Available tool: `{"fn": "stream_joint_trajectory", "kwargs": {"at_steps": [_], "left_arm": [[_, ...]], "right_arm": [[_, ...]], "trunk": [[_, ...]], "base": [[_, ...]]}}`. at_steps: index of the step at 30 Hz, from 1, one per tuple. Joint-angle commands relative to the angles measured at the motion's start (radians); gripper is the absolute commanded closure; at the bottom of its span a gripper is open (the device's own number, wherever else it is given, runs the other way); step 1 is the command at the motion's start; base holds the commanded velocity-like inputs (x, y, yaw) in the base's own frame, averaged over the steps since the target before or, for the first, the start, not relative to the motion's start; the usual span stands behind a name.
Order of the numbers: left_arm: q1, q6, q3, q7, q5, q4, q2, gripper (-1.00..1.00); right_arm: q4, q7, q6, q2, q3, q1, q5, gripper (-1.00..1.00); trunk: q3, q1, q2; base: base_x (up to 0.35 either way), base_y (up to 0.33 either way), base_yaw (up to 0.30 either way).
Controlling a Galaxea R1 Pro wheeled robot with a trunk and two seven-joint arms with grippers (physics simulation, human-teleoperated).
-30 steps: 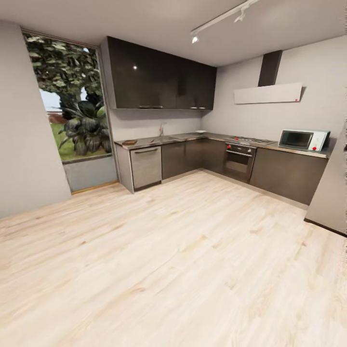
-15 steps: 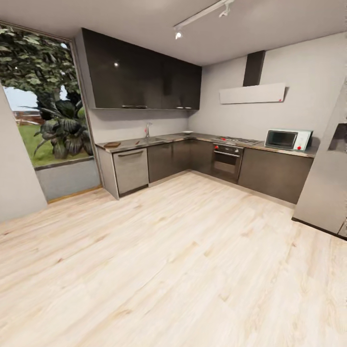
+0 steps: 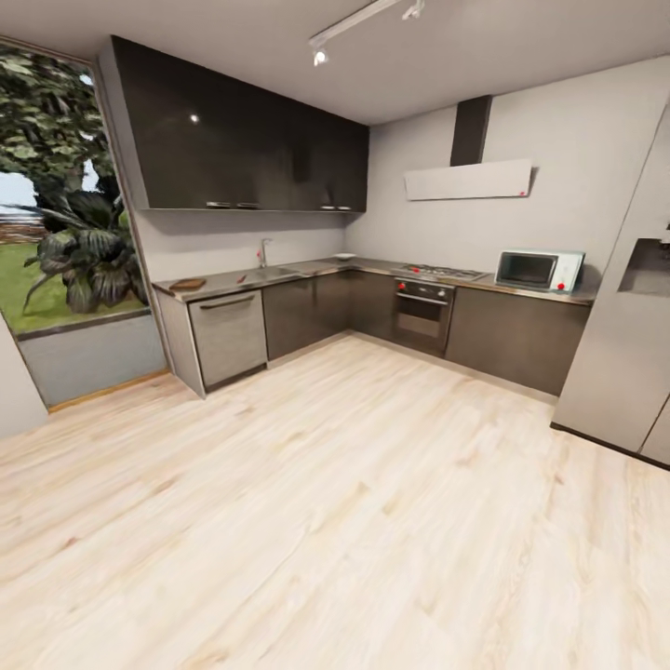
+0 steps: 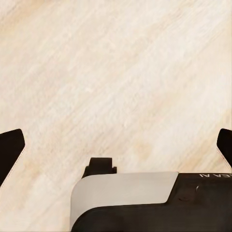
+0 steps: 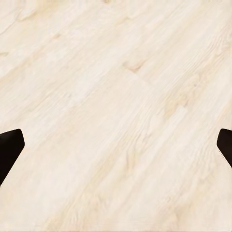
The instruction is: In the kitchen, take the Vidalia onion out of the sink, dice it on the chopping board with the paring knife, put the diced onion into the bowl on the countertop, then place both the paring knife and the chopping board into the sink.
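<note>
Across a wide stretch of pale wood floor (image 3: 354, 521) stands the L-shaped kitchen; sink (image 3: 270, 274) set in the grey countertop (image 3: 307, 270), chrome tap behind it; chopping board (image 3: 187, 284) lies on the countertop well to the window side of the sink; small white bowl (image 3: 343, 257) sits on the far side of the sink, toward the hob (image 3: 437, 273); onion and knife too small to make out. Left gripper (image 4: 116, 145) spread wide over bare floor; right gripper (image 5: 116, 145) likewise wide, gripping nothing.
</note>
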Motion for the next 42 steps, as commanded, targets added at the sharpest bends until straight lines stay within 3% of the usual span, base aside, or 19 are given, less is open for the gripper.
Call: {"fn": "stream_joint_trajectory", "kwargs": {"at_steps": [1, 42], "left_arm": [[0.000, -0.002, 0.001, -0.001, 0.002, -0.001, 0.000, -1.00], [0.000, -0.002, 0.001, -0.001, 0.002, -0.001, 0.000, -1.00]], "right_arm": [[0.000, -0.003, -0.002, 0.000, 0.001, 0.000, -0.001, -1.00], [-0.001, -0.005, -0.002, 0.000, 0.001, 0.000, 0.000, -1.00]], "trunk": [[-0.001, 0.001, 0.000], [-0.001, 0.001, 0.000]], "base": [[0.346, 0.000, -0.023], [0.345, 0.000, -0.001]]}}
